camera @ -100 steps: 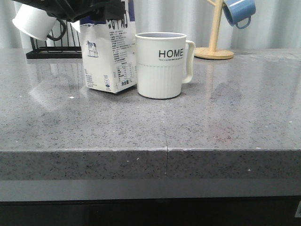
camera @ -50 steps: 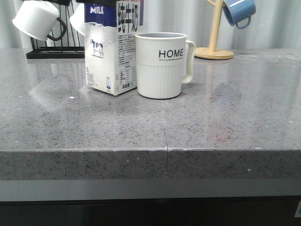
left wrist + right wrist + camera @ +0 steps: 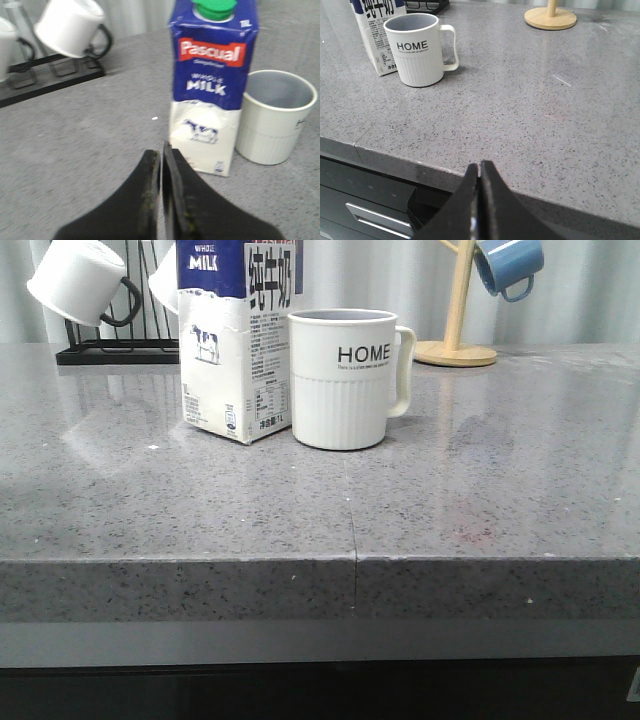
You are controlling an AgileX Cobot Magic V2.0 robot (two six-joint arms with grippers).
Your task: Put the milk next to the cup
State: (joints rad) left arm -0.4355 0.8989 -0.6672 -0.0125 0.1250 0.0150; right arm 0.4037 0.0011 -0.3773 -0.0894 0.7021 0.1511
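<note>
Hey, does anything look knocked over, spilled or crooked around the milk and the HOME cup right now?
Nothing stands out. The milk stands upright on the counter, close beside the cup, which is also upright and looks empty. No spill shows on the counter. Both grippers, left and right, are shut and clear of both.

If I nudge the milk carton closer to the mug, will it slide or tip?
The milk carton stands tall on a narrow base, so a high push probably tips it; push low. The stone counter looks smooth, so it likely slides. Whether it is full is unclear.

The grey stone counter [image 3: 480, 500] carries milk [image 3: 236, 350], cup [image 3: 342, 380], racks.
</note>
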